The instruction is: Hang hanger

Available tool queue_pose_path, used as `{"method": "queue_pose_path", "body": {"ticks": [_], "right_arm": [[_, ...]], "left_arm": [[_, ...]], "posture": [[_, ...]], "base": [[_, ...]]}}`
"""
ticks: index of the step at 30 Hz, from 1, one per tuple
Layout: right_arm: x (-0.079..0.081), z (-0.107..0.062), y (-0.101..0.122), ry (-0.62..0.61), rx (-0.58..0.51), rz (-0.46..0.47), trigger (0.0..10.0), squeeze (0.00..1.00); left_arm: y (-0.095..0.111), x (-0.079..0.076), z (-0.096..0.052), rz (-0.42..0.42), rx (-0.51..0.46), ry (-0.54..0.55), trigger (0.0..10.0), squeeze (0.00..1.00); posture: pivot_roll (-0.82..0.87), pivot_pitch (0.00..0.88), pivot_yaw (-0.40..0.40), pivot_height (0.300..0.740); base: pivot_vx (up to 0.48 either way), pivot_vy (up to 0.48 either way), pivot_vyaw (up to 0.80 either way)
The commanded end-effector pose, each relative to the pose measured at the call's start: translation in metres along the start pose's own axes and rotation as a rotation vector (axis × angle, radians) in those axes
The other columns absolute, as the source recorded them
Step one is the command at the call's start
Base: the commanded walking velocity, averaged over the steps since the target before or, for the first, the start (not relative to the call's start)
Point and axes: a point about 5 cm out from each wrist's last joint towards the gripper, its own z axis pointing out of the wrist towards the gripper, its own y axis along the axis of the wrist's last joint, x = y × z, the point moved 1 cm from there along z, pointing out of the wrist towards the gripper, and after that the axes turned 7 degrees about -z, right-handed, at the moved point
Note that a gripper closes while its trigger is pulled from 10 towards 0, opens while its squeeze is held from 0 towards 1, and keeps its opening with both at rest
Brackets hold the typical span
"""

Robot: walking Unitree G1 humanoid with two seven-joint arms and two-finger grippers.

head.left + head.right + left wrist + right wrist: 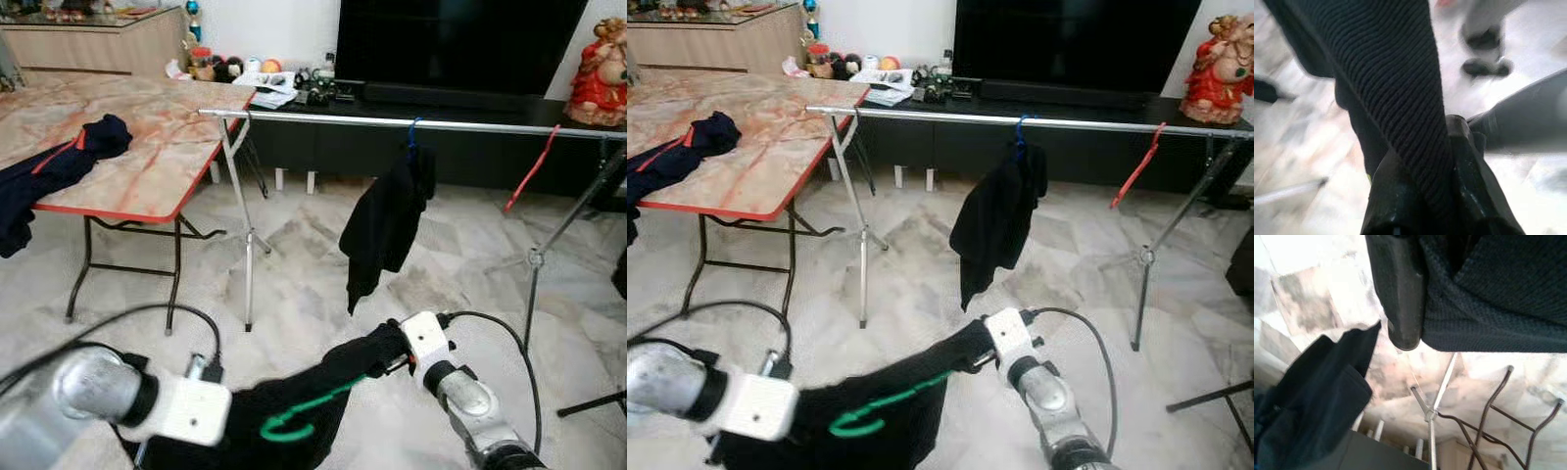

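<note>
1. Ahead, a long silver metal rail (411, 122) on tripod stands spans the room, carrying a hung black garment (384, 227).
2. Both arms hold a black knitted garment (284, 416) on a green plastic hanger (304, 409), low, well short of the rail.
3. Left end effector (1422, 196) pinches the knit; right end effector (1415, 298) grips its fabric.

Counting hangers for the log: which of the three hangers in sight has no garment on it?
The red plastic hanger, hooked bare on the silver metal rail. The blue hanger carries a black garment; the green hanger sits in the cloth the pincers hold.
</note>
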Motion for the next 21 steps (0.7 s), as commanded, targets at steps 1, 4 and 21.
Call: {"method": "queue_pose_path", "body": {"ticks": [1,4,21], "right_arm": [[-0.033,-0.007,0.0,-0.122,0.007,0.039,0.0,0.0],[-0.034,-0.008,-0.002,-0.105,0.023,0.03,0.0,0.0],[-0.011,-0.014,-0.024,0.007,0.099,0.085,0.0,0.0]], "left_arm": [[0.003,-0.009,-0.012,-0.014,-0.013,-0.09,10.0,0.0],[0.014,-0.012,-0.023,-0.011,-0.077,-0.129,10.0,0.0],[0.062,0.01,-0.066,-0.109,-0.665,-0.013,10.0,0.0]], "posture": [[0.18,0.023,-0.037,0.74],[0.19,0.024,-0.037,0.74],[0.19,0.025,-0.039,0.74]], "base": [[0.0,0.0,0.0],[0.0,0.0,0.0],[0.0,0.0,0.0]]}}
